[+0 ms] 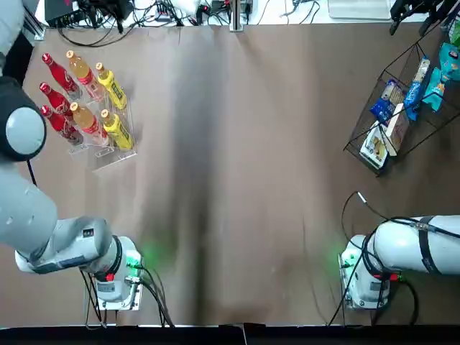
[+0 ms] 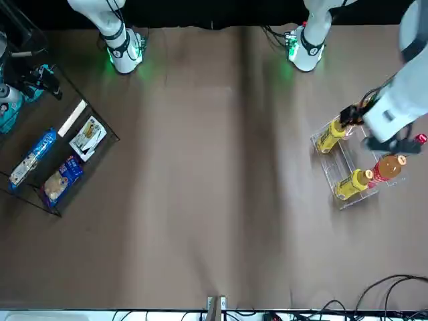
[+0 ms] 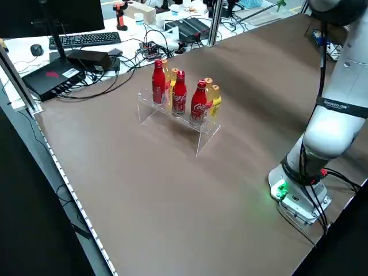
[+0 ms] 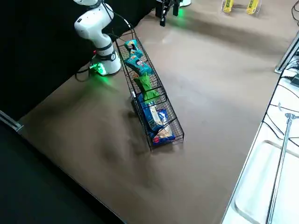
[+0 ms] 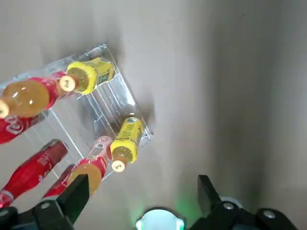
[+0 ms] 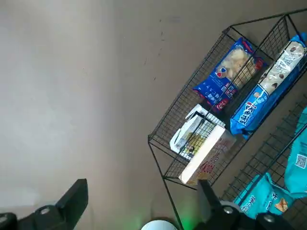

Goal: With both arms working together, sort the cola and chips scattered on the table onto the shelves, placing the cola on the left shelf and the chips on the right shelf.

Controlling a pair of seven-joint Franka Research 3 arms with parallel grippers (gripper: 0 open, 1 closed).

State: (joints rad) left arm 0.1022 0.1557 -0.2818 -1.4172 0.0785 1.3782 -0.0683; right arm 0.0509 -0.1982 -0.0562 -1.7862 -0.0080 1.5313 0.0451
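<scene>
cola (image 1: 57, 97): I see three in left shelf (image 1: 108, 154)
chips (image 4: 140, 65): in right shelf (image 4: 156, 112)
left end effector (image 5: 139, 191): fingers apart, empty
right end effector (image 6: 144, 196): fingers apart, empty

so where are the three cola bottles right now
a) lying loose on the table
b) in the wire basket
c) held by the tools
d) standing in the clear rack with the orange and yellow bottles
d: all three cola bottles stand in the left shelf, beside orange bottles and yellow bottles.
</scene>
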